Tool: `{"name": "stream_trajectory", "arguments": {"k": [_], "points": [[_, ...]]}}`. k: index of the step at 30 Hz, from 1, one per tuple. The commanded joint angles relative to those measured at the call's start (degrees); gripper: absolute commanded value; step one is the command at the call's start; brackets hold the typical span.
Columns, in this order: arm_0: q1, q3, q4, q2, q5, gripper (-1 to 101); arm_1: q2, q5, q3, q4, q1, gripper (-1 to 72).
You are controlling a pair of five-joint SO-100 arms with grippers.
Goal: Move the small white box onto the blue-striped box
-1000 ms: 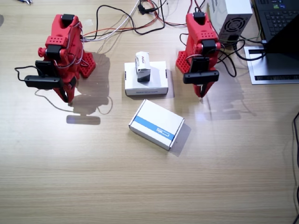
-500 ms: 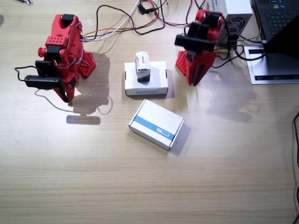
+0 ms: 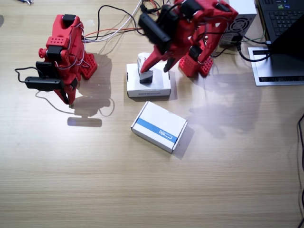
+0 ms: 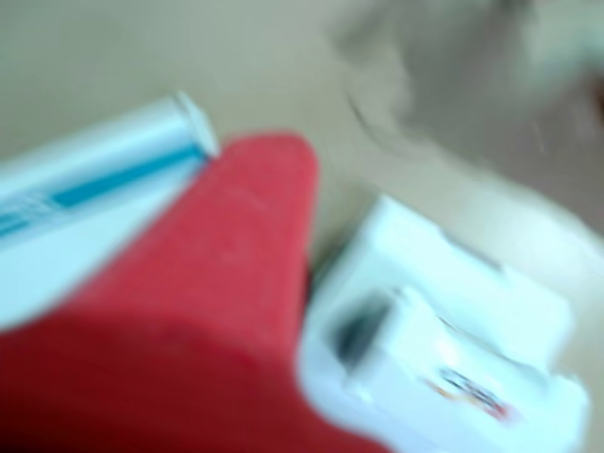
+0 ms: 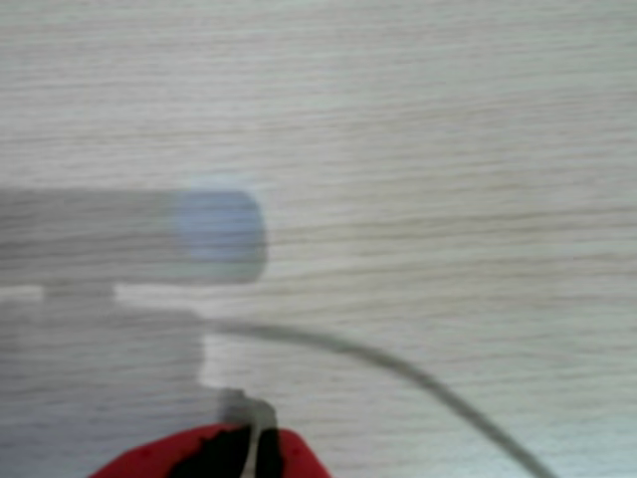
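The left gripper (image 3: pixel 154 64) hangs just at 3 o'clock of the small white box (image 3: pixel 145 69), which stands on the plain white flat box (image 3: pixel 148 80); its opening is too blurred to tell. The blue-striped box (image 3: pixel 159 126) lies at 6 o'clock, apart. The right gripper (image 3: pixel 66 92) looks closed, empty.

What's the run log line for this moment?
left arm: over small white box | box: on plain white box | striped box: bare | right arm: idle
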Motion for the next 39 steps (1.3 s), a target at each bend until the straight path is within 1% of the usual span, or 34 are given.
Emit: {"name": "stream_trajectory", "arguments": {"k": [1,3,5,9,11,12,16,19,21,26,34,37,39], "points": [[6.4,1.1,2.7,-3.9,-2.5,49,1.5,-1.8,-0.6,1.2,2.5,0.2],[8.8,2.3,2.8,-5.3,-4.1,48,1.5,-2.0,-0.6,1.1,2.6,0.2],[11.3,2.1,2.8,-5.8,-4.4,48,1.5,-2.0,-0.6,1.1,2.6,0.2],[17.7,3.0,2.6,-12.7,-4.9,48,1.5,-2.1,-0.6,1.1,2.7,0.2],[19.2,3.3,2.3,-14.9,-4.8,48,1.5,-2.1,-0.6,1.1,2.9,0.2],[19.0,3.7,1.6,-15.4,-4.8,48,1.5,-2.1,-0.6,1.1,2.9,0.2],[12.4,6.0,-1.8,-16.6,-3.2,48,1.5,-2.1,-0.6,1.1,2.9,0.2],[9.2,7.1,-4.5,-17.1,-2.0,48,1.5,-2.1,-0.6,1.1,3.0,0.2],[9.3,7.8,-6.2,-18.6,-1.8,48,1.5,-2.1,-0.6,1.1,3.0,0.2],[13.4,8.9,-9.9,-24.3,-2.7,47,1.5,-2.2,-0.6,1.1,3.2,0.2],[15.4,7.8,-11.0,-25.9,-4.2,47,1.5,-2.3,-0.6,1.1,3.5,0.2],[15.4,7.5,-13.1,-26.0,-6.4,45,1.5,-2.3,-0.6,1.1,3.6,0.2],[14.4,6.9,-14.2,-26.0,-7.6,41,1.5,-2.3,-0.6,1.1,3.6,0.2]]}}
